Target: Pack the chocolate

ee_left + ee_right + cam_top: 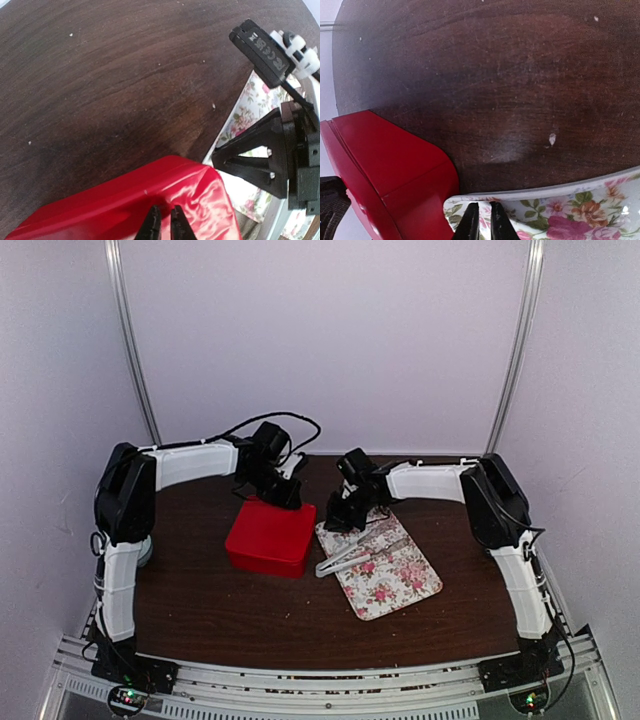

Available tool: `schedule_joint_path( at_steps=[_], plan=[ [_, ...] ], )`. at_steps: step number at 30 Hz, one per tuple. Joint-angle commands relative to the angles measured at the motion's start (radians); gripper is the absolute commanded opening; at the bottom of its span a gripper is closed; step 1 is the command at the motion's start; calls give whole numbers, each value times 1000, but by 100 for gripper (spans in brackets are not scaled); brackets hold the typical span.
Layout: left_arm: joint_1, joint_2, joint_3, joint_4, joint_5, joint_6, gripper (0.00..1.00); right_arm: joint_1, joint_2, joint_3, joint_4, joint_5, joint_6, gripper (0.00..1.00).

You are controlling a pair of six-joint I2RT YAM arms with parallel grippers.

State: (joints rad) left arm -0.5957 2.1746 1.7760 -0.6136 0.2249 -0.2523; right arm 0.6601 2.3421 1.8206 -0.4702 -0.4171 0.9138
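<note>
1. nearest the lens in the left wrist view is the left pincer (pixel 162 222). its tips are drawn narrow, with only a sliver between them, and they hold nothing.
2. right below those tips is the glossy top of a red box (pixel 125 205), which looks closed. ahead of the pincer there is dark table (pixel 125 90).
3. the right pincer (pixel 481 220) is just as narrow and also holds nothing. it hangs over the far rim of a rose-printed tray (pixel 600 200), and the red box is just off to its left.
4. from above, pale tongs (pixel 352 554) lie on the tray, close behind the right pincer on the side towards the arm bases.
5. no chocolate can be picked out in any view. if pieces lie on the tray, the busy print and small scale hide them, and they may also be under the box lid or out of sight.
6. for the same reason nothing can be said about its colour or shape.
7. judged from the task alone, such pieces would be light and firm but easy to scuff or smear, and slick enough to squirt out of a hard pinch. they are best taken across the sides with gentle pressure, probably with the tongs.
</note>
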Motion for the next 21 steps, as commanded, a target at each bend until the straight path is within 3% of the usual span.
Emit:
schedule_joint_path(
  at_steps=[1, 7, 13, 21],
  plan=[
    [22, -104, 9, -57, -24, 28, 16, -4, -93, -33, 9, 36, -24, 13],
    [69, -248, -32, -106, -68, 68, 26, -4, -180, -44, -2, 74, -62, 20],
    [113, -285, -45, -123, -113, 113, 22, 12, -210, -28, 25, 56, -72, 21],
    [158, -212, -100, -77, -131, 99, 19, 50, -97, 107, 15, 22, -46, 21]
  ],
)
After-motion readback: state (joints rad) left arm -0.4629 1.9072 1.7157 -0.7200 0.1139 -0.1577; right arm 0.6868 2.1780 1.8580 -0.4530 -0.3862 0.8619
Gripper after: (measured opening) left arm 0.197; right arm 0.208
